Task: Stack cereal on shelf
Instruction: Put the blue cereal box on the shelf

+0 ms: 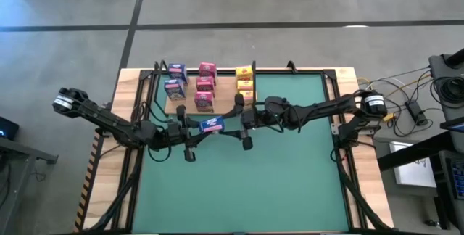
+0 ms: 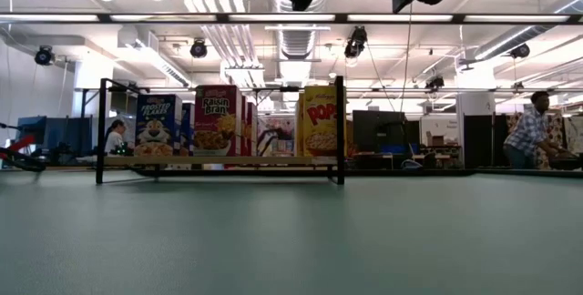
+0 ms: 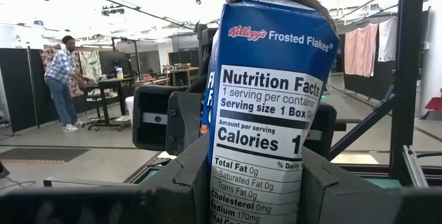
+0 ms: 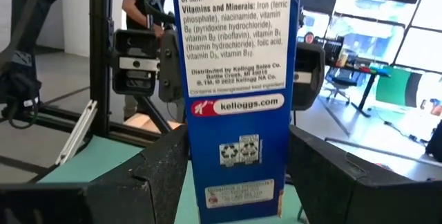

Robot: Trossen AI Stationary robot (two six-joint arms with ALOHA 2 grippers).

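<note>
The green table mat (image 1: 290,170) fills most of the table, and at its far edge sits the shelf (image 1: 225,103), a light-wood panel with thin black posts, seen from table height as a low frame with boxes standing on it. On it I count eight cereal boxes in three columns: two blue ones (image 1: 175,79) on the left, three pink ones (image 1: 206,85) in the middle, and three yellow ones (image 1: 245,83) on the right. Both dark arms reach in over the middle of the mat, just in front of the shelf, meeting at the ninth box. That blue box (image 1: 212,125) is lifted clear of the mat between the two grippers, with its nutrition panel facing one wrist camera and its ingredients panel the other. The left gripper (image 1: 190,139) has its fingers clamped on the box's sides, and the right gripper (image 1: 245,130) also has a finger on either side of it, not yet closed on the cardboard. Beyond the table, a person in a checked shirt (image 2: 528,136) stands by a desk.
</note>
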